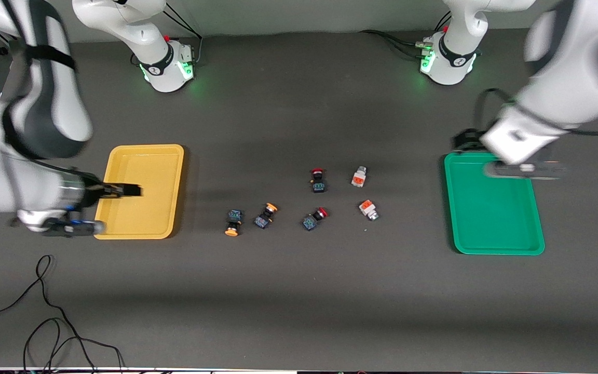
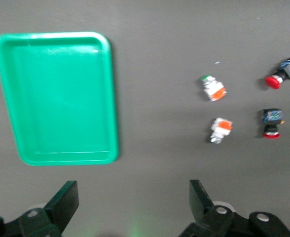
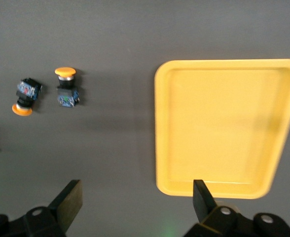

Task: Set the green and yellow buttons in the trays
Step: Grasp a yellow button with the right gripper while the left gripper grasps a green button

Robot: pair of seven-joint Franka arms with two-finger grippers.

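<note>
Right gripper (image 1: 125, 190) open and empty over the yellow tray (image 1: 166, 156); left gripper (image 1: 525, 169) open and empty over the green tray (image 1: 496, 244). All four buttons loose on the bench between the trays: two orange-capped buttons (image 1: 232, 222) (image 1: 266, 214) toward the right arm's end, two white buttons (image 1: 359, 177) (image 1: 368, 209) toward the left arm's end. Probably best for each arm to reach inward for its closer pair. Red-capped switches (image 1: 318, 180) lying between, not wanted.

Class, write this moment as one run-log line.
left tool: open, over green tray rim | right tool: open, over yellow tray | buttons: on table, none in trays
</note>
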